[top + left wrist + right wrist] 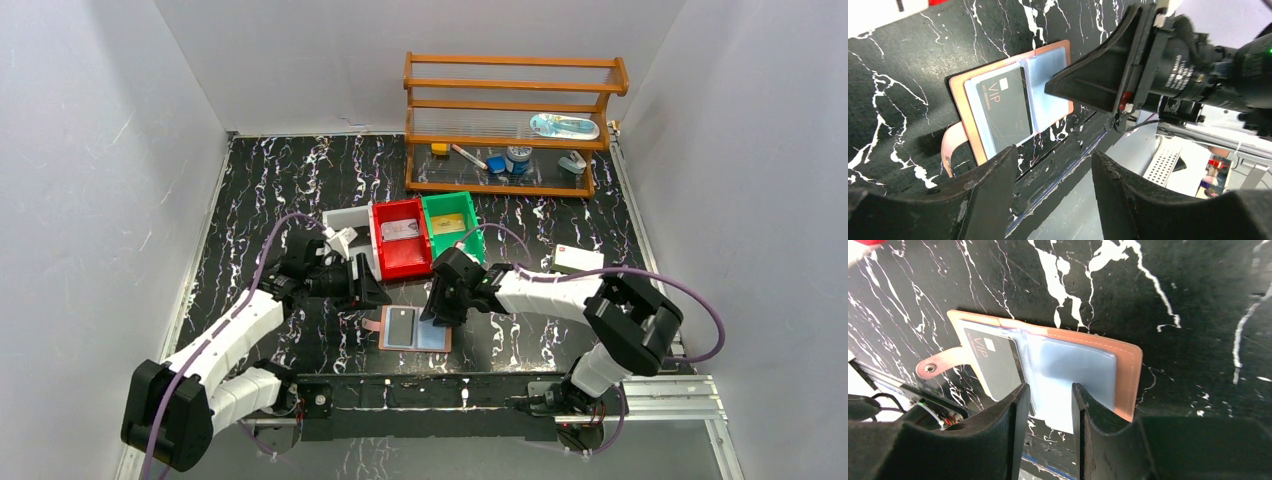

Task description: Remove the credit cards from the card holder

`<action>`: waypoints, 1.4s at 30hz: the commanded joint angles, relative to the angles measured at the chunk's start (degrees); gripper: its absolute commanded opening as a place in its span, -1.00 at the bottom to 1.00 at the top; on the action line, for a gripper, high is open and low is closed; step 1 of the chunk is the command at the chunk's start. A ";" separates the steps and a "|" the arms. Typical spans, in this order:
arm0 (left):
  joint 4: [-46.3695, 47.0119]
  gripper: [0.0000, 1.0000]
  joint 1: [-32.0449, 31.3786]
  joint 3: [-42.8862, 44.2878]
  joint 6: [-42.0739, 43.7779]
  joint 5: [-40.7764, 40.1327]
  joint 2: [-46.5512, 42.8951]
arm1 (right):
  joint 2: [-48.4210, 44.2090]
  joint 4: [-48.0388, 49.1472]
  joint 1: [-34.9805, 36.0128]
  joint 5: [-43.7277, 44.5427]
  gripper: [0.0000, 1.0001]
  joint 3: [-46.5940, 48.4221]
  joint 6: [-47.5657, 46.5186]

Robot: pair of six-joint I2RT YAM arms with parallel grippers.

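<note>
Top view first. Spotting the card holder (415,328) spread flat, inside up, on the black marbled table (260,190), near the front edge and between the 2 arms. Catching the left gripper (374,294) just off its upper left corner and the right gripper (438,311) above its upper right corner, both aimed down at it. Behind them, picking out a red bin (403,265), a green bin (445,245) and a grey tray (345,216) side by side, with a card-like thing lying in each of the 2 coloured bins. Further back, noting a wooden rack (510,60) with small items on its shelves, and off to the right a white box (578,260).

Over to the left wrist. Looking between the fingers of the left gripper: released, jaws well parted, nothing between them, hanging near the table's front edge and clear of the card holder. Reading a black VIP card (1005,107) tucked in 1 clear sleeve, on the side with the strap tab (950,145). Seeing the plain pocket (1045,75) beside it, pale blue, and a black finger of the right gripper poised over that half.

Now the right wrist. Finding the right gripper released too, jaws a narrow gap apart with nothing pinched, tips over the near edge of the plain pocket. Cannot tell whether touching it or just above. Getting the black VIP card in the neighbouring sleeve, and the strap tab sticking out past the leather edge with its snap showing.
</note>
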 commanded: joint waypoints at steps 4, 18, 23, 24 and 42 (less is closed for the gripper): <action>-2.10 0.06 -6.70 2.50 1.53 -2.32 2.57 | -5.71 0.09 0.72 5.57 -0.10 -0.36 -1.14; -5.25 -0.03 -8.65 1.50 -1.63 -16.79 -1.91 | -5.57 6.12 2.51 0.02 -0.02 3.16 -2.85; -8.99 0.01 -8.62 3.60 0.14 -20.97 -2.75 | -2.02 7.68 3.51 -2.43 0.01 4.34 -3.22; -9.39 0.01 -8.58 3.94 0.14 -20.93 -2.54 | -1.38 7.80 3.53 -2.80 0.01 4.15 -2.92; -2.88 0.11 -8.89 4.26 -0.75 -7.03 5.04 | 0.88 6.61 2.81 -2.58 0.03 -2.40 2.27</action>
